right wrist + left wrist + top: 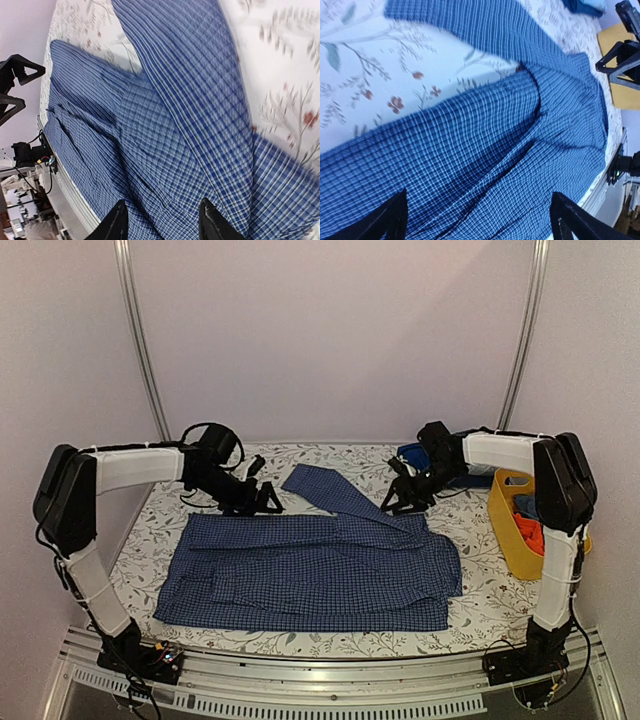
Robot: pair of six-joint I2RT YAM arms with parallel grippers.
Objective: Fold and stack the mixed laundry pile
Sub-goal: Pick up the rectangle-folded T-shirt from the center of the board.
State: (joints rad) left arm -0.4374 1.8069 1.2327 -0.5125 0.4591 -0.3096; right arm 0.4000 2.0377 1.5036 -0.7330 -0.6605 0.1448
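Shirt [310, 570] is lying flat, likely soft and light. Left tool [479, 196] is hanging wide, empty; right tool [162, 201] half-open, empty. Pinching the sleeve [335, 495] should suit.

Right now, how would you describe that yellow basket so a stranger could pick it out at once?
Look at the flower-patterned table and follow it to its right edge, past the blue checked shirt spread flat in the middle. The yellow basket stands there with orange cloth inside; it is the only stiff, bright yellow thing among soft blue fabrics.
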